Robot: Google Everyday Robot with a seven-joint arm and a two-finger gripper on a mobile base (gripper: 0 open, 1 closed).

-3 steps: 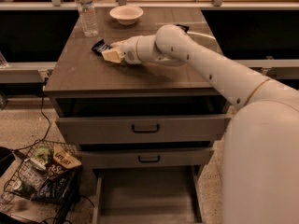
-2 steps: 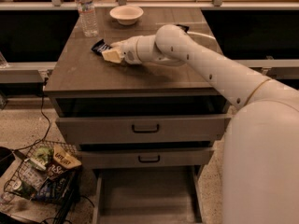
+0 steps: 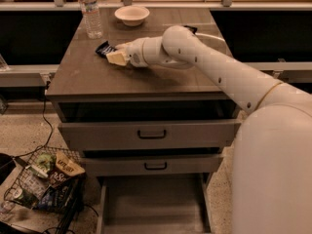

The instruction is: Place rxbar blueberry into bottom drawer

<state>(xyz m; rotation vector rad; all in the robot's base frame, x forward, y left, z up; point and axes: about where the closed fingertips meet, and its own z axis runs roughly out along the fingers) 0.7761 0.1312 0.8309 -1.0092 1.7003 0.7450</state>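
While your robot's arm [image 3: 214, 67] reaches across the cabinet top [image 3: 92, 79], its gripper [image 3: 117, 57] sits low over the surface at the rxbar blueberry [image 3: 103, 48]. The dark wrapper pokes out just beyond the gripper's tip, on the side away from the arm. Whether the gripper is spread, pressed together or already pinching the bar cannot be told from this view. The bar lies on the back left part of the top as the camera sees it, and it looks slanted across the arm's line of reach. Part of it is hidden, so take its long axis as a guess. The coming move turns on this one relation: the bar is directly ahead of the gripper and touching or nearly touching it, while the bottom drawer [image 3: 153, 204] stands pulled open far below, at the foot of the cabinet. You will likely need to lift clear, draw back over the front edge, and come down past the top drawer [image 3: 151, 134] and the middle drawer [image 3: 155, 165]. Only the middle one is pushed in, so the partly open top one could block the descent. Near the bar stand a water bottle [image 3: 91, 11] and, further off, a white bowl [image 3: 132, 14], so a backward sweep risks a knock. A wire basket [image 3: 44, 184] of snacks sits on the floor just beside the open drawer, which leaves you less room on that side.
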